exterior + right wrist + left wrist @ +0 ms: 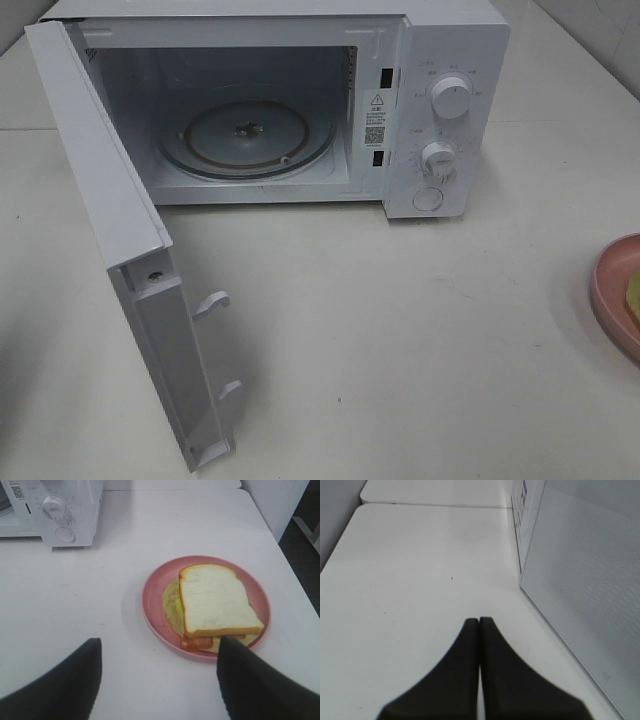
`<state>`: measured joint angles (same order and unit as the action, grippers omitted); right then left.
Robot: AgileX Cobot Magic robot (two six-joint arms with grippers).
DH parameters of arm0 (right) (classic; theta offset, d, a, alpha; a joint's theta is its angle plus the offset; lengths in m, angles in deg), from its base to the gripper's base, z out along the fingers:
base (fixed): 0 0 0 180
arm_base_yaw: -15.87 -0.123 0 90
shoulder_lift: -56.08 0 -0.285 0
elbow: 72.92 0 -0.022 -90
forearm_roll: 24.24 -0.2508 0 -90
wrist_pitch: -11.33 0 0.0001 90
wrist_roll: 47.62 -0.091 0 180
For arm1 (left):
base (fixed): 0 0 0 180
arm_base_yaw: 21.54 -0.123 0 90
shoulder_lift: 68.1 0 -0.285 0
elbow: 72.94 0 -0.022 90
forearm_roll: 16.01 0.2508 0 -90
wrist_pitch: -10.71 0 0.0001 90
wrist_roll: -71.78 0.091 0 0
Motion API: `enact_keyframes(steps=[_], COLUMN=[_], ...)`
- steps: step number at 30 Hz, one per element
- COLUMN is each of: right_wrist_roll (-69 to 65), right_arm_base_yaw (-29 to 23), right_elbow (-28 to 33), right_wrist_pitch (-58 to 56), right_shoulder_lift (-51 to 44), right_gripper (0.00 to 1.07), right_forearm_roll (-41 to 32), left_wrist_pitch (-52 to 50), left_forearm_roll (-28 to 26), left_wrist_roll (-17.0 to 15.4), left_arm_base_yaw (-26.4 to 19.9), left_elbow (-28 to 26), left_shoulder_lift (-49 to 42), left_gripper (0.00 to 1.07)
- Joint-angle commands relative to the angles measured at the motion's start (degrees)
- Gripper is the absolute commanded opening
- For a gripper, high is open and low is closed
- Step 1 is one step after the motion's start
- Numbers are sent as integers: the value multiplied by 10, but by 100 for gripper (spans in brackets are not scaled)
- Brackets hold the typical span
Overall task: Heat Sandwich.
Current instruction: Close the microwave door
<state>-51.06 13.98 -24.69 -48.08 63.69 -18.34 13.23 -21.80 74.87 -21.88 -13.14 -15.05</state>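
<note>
The white-bread sandwich (216, 602) with green and orange-red filling lies flat on the round pink plate (152, 607), long axis pointing toward the spread right gripper (157, 672) (left gripper (479, 622) clenched, empty).
</note>
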Motion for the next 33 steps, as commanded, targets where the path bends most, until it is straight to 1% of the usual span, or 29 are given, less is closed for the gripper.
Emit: enact_keyframes(steps=[1,4,6,7,10,11,12,13,14,16,17,18,19,21,22,23,25,27,30,31,32,33], right_wrist_roll=[5,5,5,5,5,5,5,5,5,5,5,5,5,5,5,5,5,5,5,5,5,5], right_arm_base_yaw=[3,3,3,3,3,3,3,3,3,3,3,3,3,3,3,3,3,3,3,3,3,3], right_elbow=[0,0,0,0,0,0,0,0,0,0,0,0,0,0,0,0,0,0,0,0,0,0], right_wrist_pitch=[7,7,7,7,7,7,7,7,7,7,7,7,7,7,7,7,7,7,7,7,7,7], right_shoulder_lift=[-16,-16,-16,-16,-16,-16,-16,-16,-16,-16,-16,-16,-16,-16,-16,-16,-16,-16,-16,-16,-16,-16], right_gripper=[63,63,63,63,63,63,63,63,63,63,63,63,63,63,63,63,63,63,63,63,63,63], right_forearm_roll=[3,3,3,3,3,3,3,3,3,3,3,3,3,3,3,3,3,3,3,3,3,3], left_wrist_pitch=[-101,-134,-190,-190,-284,-303,-303,-328,-372,-411,-411,-429,-459,-488,-488,-524,-561,-575,-592,-592,-592,-592], left_forearm_roll=[0,7,19,19,52,63,63,81,125,167,167,189,225,263,263,292,314,319,316,314,314,312], left_wrist_roll=[1,1,-1,-1,-7,-9,-9,-15,-31,-62,-62,-79,-108,-134,-134,-153,-164,-169,-171,-170,-170,-170], left_arm_base_yaw=[-2,-2,-2,-2,-2,-2,-2,-2,-2,-2,-2,-2,-2,-2,-2,-2,-2,-2,23,42,42,53], left_elbow=[12,13,13,13,13,13,13,13,13,13,13,13,13,13,13,13,13,13,4,-7,-7,-13], left_shoulder_lift=[45,75,127,127,184,194,194,207,232,253,253,265,286,306,306,329,351,359,394,409,409,415], left_gripper=[0,0,0,0,0,0,0,0,0,0,0,0,0,0,0,0,0,0,0,0,0,0])
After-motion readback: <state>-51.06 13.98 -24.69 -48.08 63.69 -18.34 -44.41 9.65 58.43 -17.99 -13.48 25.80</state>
